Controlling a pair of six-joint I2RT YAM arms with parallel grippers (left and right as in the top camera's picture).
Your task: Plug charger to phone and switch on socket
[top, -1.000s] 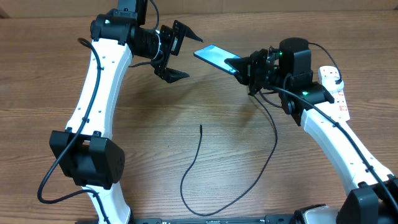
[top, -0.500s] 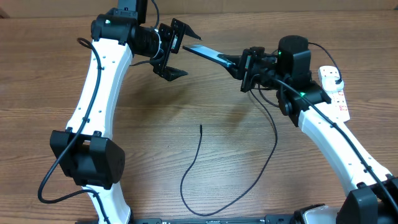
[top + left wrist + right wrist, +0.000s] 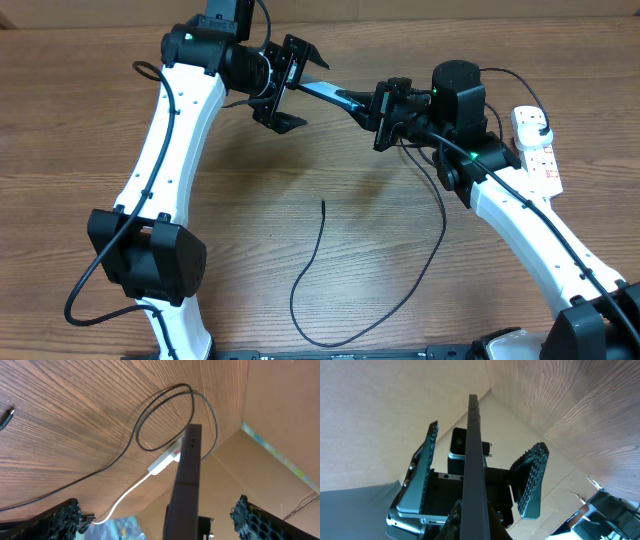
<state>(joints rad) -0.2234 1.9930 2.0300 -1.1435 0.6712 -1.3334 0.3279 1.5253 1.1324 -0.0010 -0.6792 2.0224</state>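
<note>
We see the slim dark-rimmed smartphone [image 3: 338, 94] lifted above the wooden table [image 3: 80, 120], clamped at 1 short end by the right gripper [image 3: 380, 103]. Its long axis runs straight toward the left gripper [image 3: 301, 87], whose 2 jaws stand wide and straddle the free end without touching. The thin black charger cable [image 3: 321, 222] lies loose below, and the white power strip [image 3: 540, 155] sits far right. 1 second ago the blue screen faced up; now it is rolled edge-on and the left arm has closed in.
</note>
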